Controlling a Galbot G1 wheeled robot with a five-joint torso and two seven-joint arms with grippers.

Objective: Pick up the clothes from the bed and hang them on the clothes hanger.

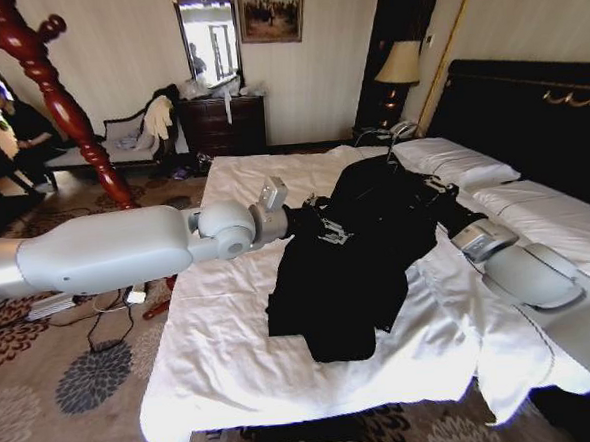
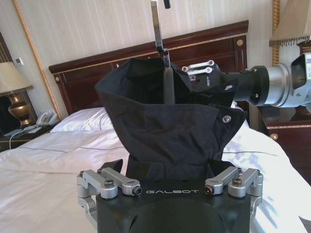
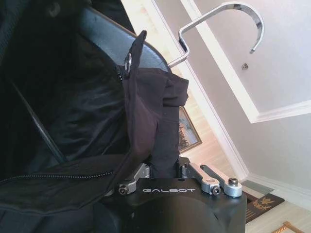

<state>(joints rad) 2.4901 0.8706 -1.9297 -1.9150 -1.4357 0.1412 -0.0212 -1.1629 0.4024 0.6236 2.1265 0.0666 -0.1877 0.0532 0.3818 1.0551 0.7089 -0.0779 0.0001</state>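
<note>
Coat stand [image 1: 56, 105] is seen at 10 o'clock in the head view, on the floor beside the bed [image 1: 244, 364], well apart from the coat.

Left gripper [image 1: 310, 223] is reached in from 9 o'clock to the coat [image 1: 362, 257], which is held raised over the middle of the bed, its lower part draped down onto the duvet. In the left wrist view the gripper [image 2: 171, 180] is open around a fold of the coat [image 2: 170, 131] just below the collar; the fabric is bunched between the linkages.

Right gripper [image 1: 436, 207] is brought in from 3 o'clock at the collar end, toward the pillows. In the right wrist view the gripper [image 3: 167, 177] is clamped on a hanging edge of the coat [image 3: 73, 121], with cloth pinched between the fingers. A broad, dark hanger with a metal hook [image 3: 228, 24] is seen inside the collar, hook upward.

Handling, judged: soft, limp fabric, light to moderate in weight, with a smooth lining that may slide. No stiffness of its own is expected, so sag between the two grips is likely. The best hold is judged to be at the collar and shoulders, near the hook; snaps and zip are not to be pinched.

Writing: "GALBOT" is read on both gripper bodies. No label is legible on the coat.
</note>
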